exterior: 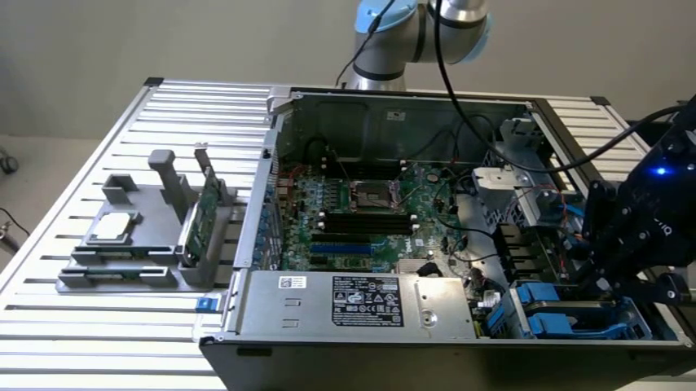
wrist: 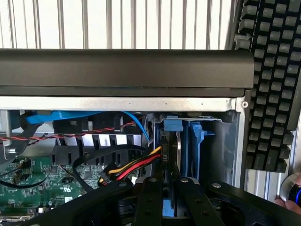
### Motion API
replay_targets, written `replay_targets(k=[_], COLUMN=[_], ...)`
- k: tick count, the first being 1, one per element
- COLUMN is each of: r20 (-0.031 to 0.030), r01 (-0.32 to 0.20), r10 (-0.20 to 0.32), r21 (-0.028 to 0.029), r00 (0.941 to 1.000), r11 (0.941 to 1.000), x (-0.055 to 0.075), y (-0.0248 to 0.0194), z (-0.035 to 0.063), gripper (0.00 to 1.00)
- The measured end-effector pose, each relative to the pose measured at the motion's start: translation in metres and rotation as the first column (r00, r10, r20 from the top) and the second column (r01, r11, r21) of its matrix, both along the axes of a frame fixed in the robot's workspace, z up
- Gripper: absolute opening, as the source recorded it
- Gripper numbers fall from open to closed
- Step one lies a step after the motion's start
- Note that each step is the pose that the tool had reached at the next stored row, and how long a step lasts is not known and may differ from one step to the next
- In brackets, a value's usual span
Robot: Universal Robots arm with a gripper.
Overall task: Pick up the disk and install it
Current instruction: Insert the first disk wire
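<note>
— What are the surfaces like?
— The computer case [exterior: 359,122] is bare grey metal, the table [exterior: 109,147] ribbed, pale metal slats. The disk [wrist: 181,141] sits in glossy blue plastic.
— And the gripper [wrist: 171,186]?
— Matt black, with smooth fingers [wrist: 149,197]; the motherboard [exterior: 359,212] is green

A ribbed, silver aluminium-slat surface [exterior: 65,326] is shown carrying an open black-and-silver computer case [exterior: 359,305] and, toward the exterior view's left, a grey plastic parts holder [exterior: 120,273] set just beside it.
</note>
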State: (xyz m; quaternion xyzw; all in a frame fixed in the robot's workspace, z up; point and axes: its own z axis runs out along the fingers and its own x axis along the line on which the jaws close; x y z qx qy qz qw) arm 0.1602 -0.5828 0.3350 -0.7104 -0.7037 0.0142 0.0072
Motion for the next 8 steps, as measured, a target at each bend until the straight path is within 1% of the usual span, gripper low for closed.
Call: replay_targets(k=[8], r20=[0.0002], r01=[0.000], r10=[0.000], r21=[-0.0001], r00=[1.0000], r11=[1.0000], x=[0.0026], y=[0.0000], z=[-0.0013], gripper=[0.16])
